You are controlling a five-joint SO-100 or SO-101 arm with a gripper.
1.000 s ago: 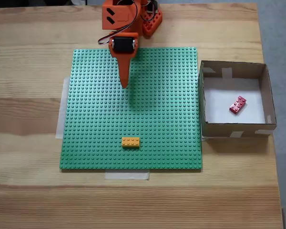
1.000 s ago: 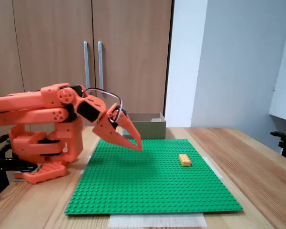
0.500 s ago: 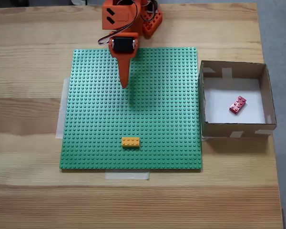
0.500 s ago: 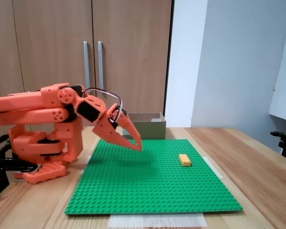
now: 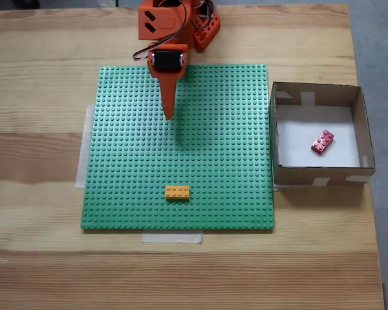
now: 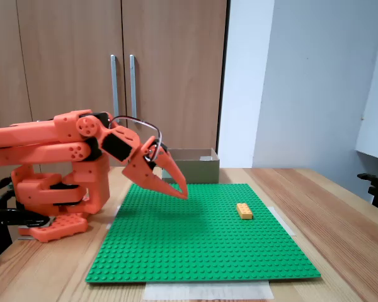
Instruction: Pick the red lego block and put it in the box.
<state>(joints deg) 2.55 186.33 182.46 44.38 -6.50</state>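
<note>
No shift since prior frames; end effector [image 5: 169, 115] closed, empty; red lego block [image 5: 323, 141] in box [image 5: 317, 93], side-view hidden.

The orange arm [image 6: 50, 141] is folded low over its base [image 6: 53, 189]: the upper links lie stacked and roughly level, one above the other, in a fixed view from the side. From the wrist [image 6: 116, 146] the gripper [image 6: 181, 192] slopes forward and down, its tip raised above the surface — not touching it. The two fingers meet at a single point; the jaws are closed and hold nothing. A looped cable [image 6: 138, 126] arches over the wrist. In a fixed view from above, the gripper [image 5: 169, 115] appears as a narrow wedge pointing straight away from the base [image 5: 174, 22], with the black servo [image 5: 166, 60] at its root.
</note>
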